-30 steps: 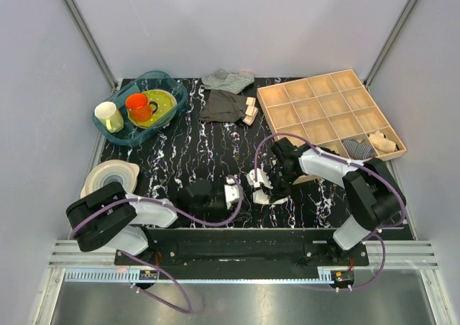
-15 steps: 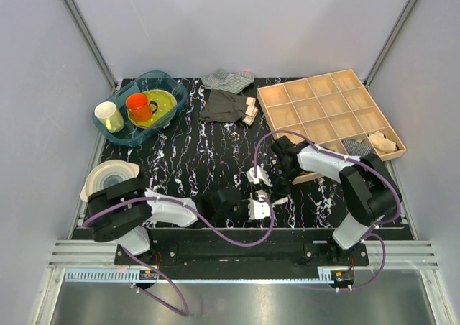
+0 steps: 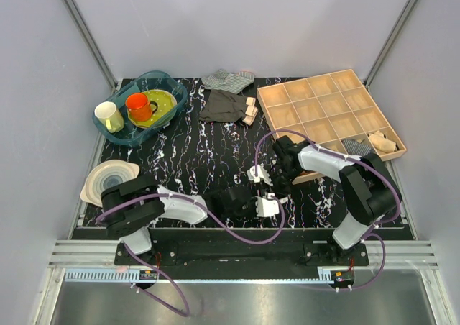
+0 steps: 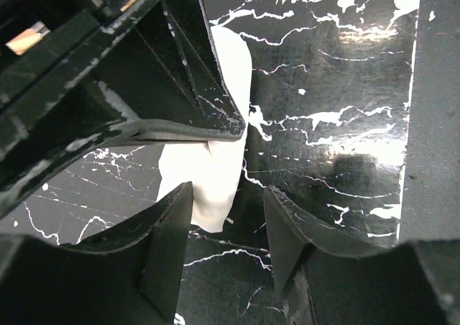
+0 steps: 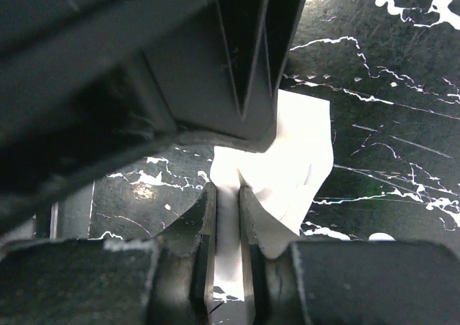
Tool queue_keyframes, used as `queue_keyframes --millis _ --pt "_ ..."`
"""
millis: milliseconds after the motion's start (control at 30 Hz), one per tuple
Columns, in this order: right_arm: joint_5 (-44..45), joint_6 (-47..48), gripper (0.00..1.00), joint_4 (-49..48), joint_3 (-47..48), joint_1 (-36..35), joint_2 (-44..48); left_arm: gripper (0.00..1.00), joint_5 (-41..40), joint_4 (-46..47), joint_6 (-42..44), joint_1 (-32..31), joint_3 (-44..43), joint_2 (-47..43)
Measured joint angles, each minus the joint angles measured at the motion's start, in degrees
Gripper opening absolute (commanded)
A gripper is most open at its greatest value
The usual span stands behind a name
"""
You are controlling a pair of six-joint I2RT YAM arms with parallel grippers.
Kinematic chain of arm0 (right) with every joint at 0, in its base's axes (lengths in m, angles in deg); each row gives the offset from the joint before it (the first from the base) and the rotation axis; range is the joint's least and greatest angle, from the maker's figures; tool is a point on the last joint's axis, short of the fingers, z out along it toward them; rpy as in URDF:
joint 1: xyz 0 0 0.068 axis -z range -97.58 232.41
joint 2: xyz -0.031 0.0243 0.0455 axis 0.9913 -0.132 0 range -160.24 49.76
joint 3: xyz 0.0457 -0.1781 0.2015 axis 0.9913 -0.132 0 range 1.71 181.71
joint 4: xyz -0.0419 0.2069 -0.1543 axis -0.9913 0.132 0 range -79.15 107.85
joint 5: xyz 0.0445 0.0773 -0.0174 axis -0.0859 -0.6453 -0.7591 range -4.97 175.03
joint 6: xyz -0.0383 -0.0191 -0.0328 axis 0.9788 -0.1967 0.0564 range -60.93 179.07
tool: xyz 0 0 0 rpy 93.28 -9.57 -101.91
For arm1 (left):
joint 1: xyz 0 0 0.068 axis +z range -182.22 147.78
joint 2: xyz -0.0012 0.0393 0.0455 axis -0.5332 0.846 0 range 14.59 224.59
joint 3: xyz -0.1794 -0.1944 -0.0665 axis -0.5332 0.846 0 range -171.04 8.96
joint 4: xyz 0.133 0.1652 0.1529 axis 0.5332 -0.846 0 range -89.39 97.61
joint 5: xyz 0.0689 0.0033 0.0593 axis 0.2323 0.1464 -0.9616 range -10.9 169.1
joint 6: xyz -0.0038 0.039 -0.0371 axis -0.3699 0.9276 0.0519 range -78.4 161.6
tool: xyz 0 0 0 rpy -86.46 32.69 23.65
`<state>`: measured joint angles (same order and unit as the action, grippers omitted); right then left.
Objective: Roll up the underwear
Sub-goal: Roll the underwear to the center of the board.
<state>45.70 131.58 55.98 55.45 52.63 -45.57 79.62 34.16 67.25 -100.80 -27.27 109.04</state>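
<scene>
The underwear point(image 4: 210, 168) is a small white cloth on the black marble table, and it also shows in the right wrist view point(image 5: 302, 152). My right gripper point(image 5: 228, 211) is shut on one edge of it, with white cloth pinched between the jaws. In the top view the right gripper point(image 3: 264, 187) is at the table's front middle. My left gripper point(image 4: 228, 221) is open, its fingertips low over the table at the cloth's near end, right against the right gripper. In the top view the left gripper point(image 3: 272, 204) and the right gripper mostly hide the cloth.
A wooden compartment tray point(image 3: 310, 89) stands at the back right, with rolled cloths in its right cells. A dark grey garment point(image 3: 223, 106), a striped cloth point(image 3: 228, 80) and wooden blocks point(image 3: 250, 112) lie at the back. A blue basin point(image 3: 170, 84) with cups is back left, and bowls point(image 3: 111, 177) are at the left.
My left gripper has swung to the right along the front edge, up to the right gripper and the cloth. The right gripper has shifted only slightly.
</scene>
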Motion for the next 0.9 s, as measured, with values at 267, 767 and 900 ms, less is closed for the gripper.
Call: queue_keyframes --millis 267,767,900 --pt "0.11 -0.44 0.21 1.25 0.00 1.68 -0.15 0.33 -1.81 -0.24 0.02 0.02 -3.37 4.59" --pt "-1.07 -2.80 0.28 2.19 -0.02 3.17 -0.15 0.37 -4.83 4.31 -1.95 -0.15 -0.37 4.59" --pt "-1.29 -2.95 0.29 2.38 -0.02 3.26 -0.15 0.38 -5.49 5.01 -2.14 -0.07 2.89 1.90"
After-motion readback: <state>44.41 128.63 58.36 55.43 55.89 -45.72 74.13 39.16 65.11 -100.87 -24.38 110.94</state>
